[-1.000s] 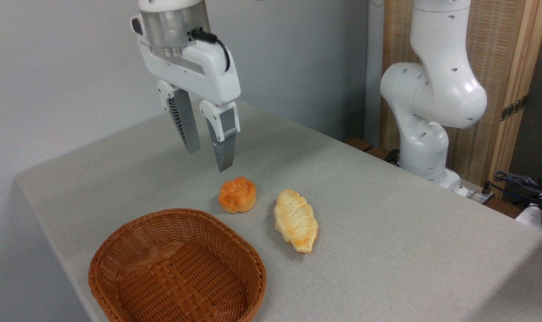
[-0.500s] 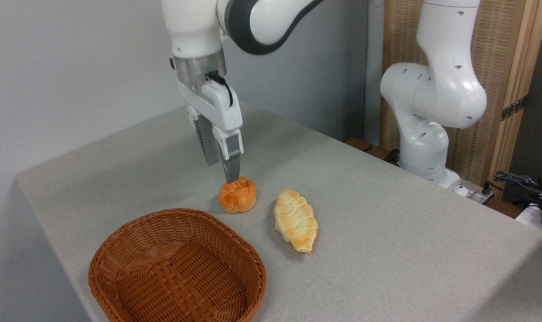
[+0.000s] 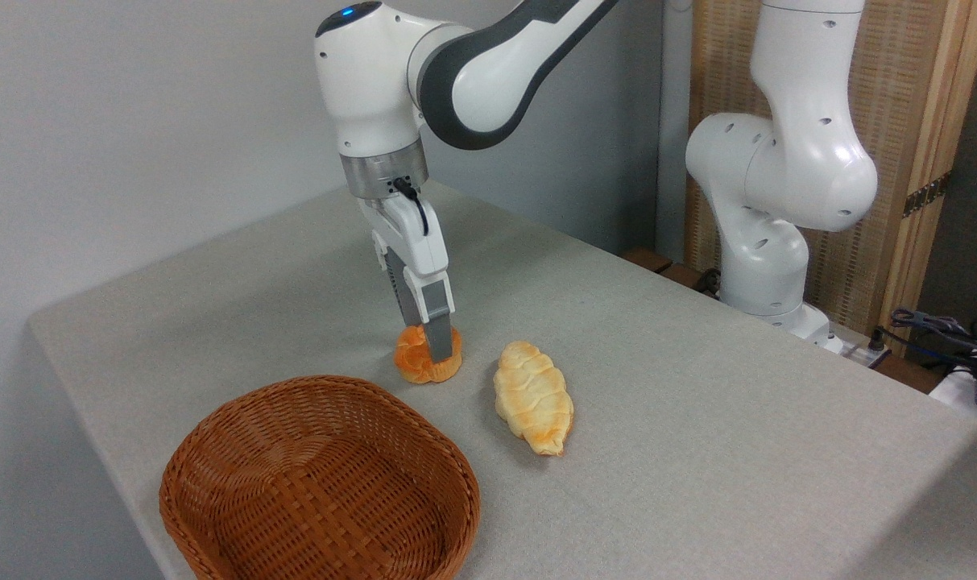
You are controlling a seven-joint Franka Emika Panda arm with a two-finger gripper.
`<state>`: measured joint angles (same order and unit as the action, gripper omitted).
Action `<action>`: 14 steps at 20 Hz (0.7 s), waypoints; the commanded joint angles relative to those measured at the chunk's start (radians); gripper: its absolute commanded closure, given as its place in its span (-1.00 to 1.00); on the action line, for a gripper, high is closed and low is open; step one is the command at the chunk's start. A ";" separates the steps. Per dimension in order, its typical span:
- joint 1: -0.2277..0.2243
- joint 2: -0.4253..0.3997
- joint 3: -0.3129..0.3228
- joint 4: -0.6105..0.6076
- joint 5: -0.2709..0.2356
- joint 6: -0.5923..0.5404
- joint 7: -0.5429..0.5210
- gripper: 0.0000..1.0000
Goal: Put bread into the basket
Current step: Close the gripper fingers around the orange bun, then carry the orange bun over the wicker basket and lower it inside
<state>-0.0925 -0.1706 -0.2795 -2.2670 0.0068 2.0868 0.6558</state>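
1. Part of the bread (image 3: 424, 364) was hidden behind the near finger (image 3: 437, 325); the basket (image 3: 319, 482) was cut off below.
2. The gripper (image 3: 433, 353) was lowered onto the bread on the table (image 3: 697, 387); its closure could not be told.

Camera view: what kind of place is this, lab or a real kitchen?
Most likely a robot lab, not a kitchen. The arm is mounted beside a plain grey-covered table, loose cables lie at the right edge, and the only props are a bun, a braided loaf and a wicker basket.
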 commanded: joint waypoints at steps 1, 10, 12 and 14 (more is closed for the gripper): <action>-0.001 0.025 0.006 -0.006 0.024 0.052 0.018 -0.42; -0.001 0.034 0.006 -0.003 0.016 0.050 0.018 0.35; -0.001 0.034 0.006 0.003 0.016 0.039 0.015 0.37; 0.000 0.037 0.017 0.108 0.010 -0.133 0.025 0.36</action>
<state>-0.0923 -0.1331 -0.2771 -2.2580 0.0221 2.1115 0.6608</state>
